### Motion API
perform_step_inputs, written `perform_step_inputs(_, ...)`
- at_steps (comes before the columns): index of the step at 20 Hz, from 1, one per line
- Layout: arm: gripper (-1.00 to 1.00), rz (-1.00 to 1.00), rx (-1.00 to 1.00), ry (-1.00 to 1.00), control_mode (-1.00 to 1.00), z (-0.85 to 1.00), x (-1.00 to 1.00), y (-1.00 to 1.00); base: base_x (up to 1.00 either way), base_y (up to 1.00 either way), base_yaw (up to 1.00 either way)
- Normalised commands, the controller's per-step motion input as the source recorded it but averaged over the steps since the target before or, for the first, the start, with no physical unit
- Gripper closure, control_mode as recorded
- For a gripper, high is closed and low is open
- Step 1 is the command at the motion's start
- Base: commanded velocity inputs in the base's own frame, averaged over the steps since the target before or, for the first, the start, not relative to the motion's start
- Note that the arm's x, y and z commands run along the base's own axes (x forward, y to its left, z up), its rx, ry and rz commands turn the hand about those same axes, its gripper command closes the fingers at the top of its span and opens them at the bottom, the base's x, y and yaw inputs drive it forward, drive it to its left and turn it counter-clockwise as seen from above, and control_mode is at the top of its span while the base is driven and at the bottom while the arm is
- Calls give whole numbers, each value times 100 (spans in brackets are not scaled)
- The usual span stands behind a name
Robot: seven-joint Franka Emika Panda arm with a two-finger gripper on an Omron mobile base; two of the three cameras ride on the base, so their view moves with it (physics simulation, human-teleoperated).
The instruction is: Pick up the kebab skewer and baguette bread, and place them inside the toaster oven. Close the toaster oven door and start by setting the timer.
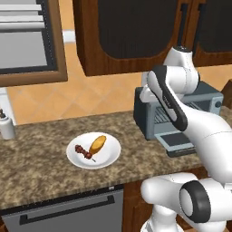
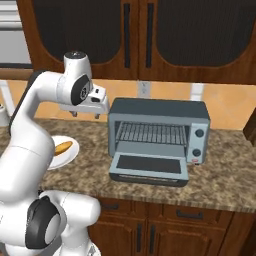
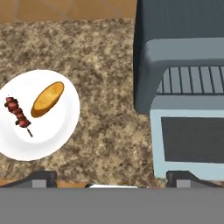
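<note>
plate on the counter in the left base view holds the kebab skewer and the baguette bread side by side, left of the toaster oven. right base view: gripper hangs high over the counter between plate and oven, empty; toaster oven door is dropped open, rack clear. hand view: fingertips stand wide apart, skewer at the plate's left. best to swing over the skewer, line the fingers across the thin stick, then descend straight.
</note>
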Motion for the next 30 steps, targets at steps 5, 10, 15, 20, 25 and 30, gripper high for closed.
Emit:
perform_step_inputs(5, -100, 0, 0, 0, 100, 0, 0, 0, 50, -1, -1)
perform_step_inputs(10, -100, 0, 0, 0, 100, 0, 0, 0, 26, -20, 2)
perform_step_inputs(15, -100, 0, 0, 0, 100, 0, 0, 0, 14, -33, 9)
perform_step_inputs(20, -100, 0, 0, 0, 100, 0, 0, 0, 23, -11, 7)
perform_step_inputs(25, -100, 0, 0, 0, 100, 0, 0, 0, 3, 0, 0)
perform_step_inputs(30, -100, 1, 0, 0, -100, -8, -2, -29, 0, 0, 0)
